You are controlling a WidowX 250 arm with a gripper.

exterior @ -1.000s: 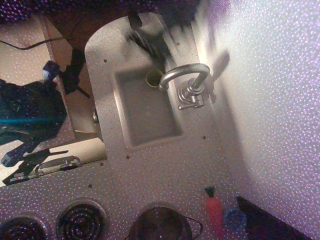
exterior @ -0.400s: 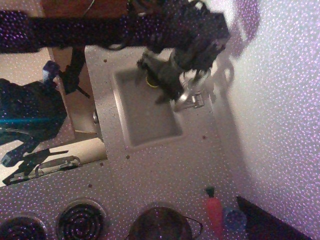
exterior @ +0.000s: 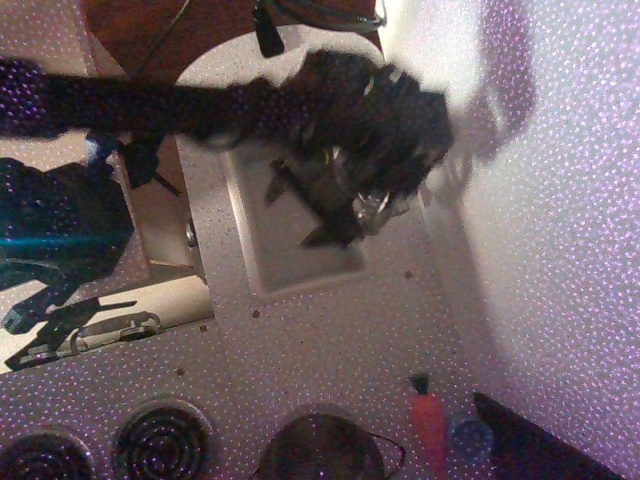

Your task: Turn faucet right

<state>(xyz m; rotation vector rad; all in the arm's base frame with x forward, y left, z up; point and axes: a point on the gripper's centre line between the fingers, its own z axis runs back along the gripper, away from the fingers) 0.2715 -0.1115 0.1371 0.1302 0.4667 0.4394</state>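
The faucet (exterior: 373,207) stands at the right rim of the sink (exterior: 300,262). Only its shiny silver base and a bit of its lever show. Its curved spout is hidden behind my arm. My dark gripper (exterior: 298,212) reaches in from the left and is motion-blurred. It hangs over the sink basin right beside the faucet base. Its two fingers (exterior: 274,187) point down-left and stand apart, with nothing seen between them. I cannot tell whether the gripper body touches the faucet.
A grey counter holds the sink. Along the bottom edge are stove burners (exterior: 165,440), a dark pot (exterior: 320,452), a toy carrot (exterior: 428,425) and a small blue cup (exterior: 468,437). A pale wall rises on the right. Dark clutter lies at the left.
My arm has swung in from the top and moved down over the sink. It now covers the faucet spout and the small cup, which were in plain view a second ago.
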